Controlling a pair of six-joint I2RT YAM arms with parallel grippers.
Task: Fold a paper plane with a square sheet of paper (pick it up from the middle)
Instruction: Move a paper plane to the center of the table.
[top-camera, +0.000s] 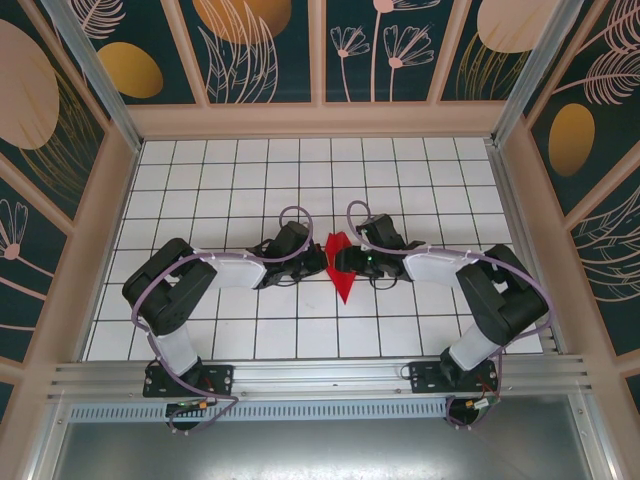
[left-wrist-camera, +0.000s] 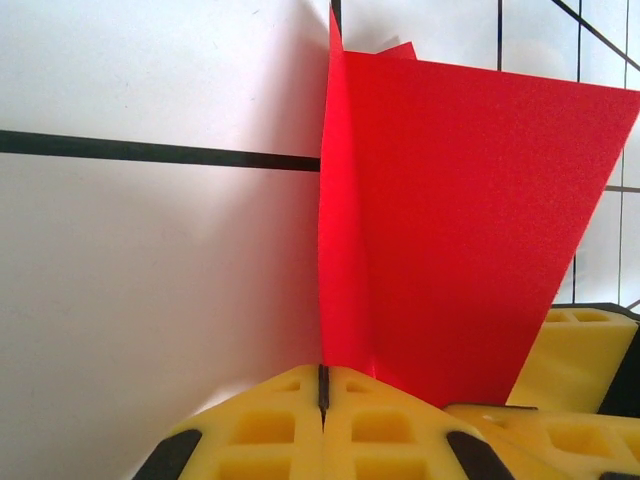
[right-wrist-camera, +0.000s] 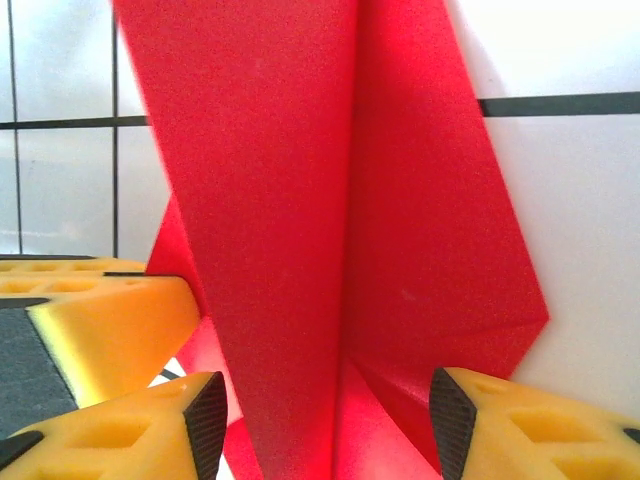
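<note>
Red paper plane (top-camera: 343, 270) sits centre of the counter (top-camera: 250, 180); we see left end effector (left-wrist-camera: 322, 395) pinched on its fold, right end effector (right-wrist-camera: 328, 410) spread around it. Sideways tug could rip the crease.

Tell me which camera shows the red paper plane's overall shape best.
Top external: the slim pointed bright red paper plane appears tip to tail. Left wrist and right wrist give close-ups of its creased flaps, outline cropped.

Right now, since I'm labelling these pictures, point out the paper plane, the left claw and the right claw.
paper plane (top-camera: 344, 286): top view, its near end.
left claw (left-wrist-camera: 322, 382): left wrist view, seam between its shut fingertips.
right claw (right-wrist-camera: 328, 405): right wrist view, gap between its open fingertips.
</note>
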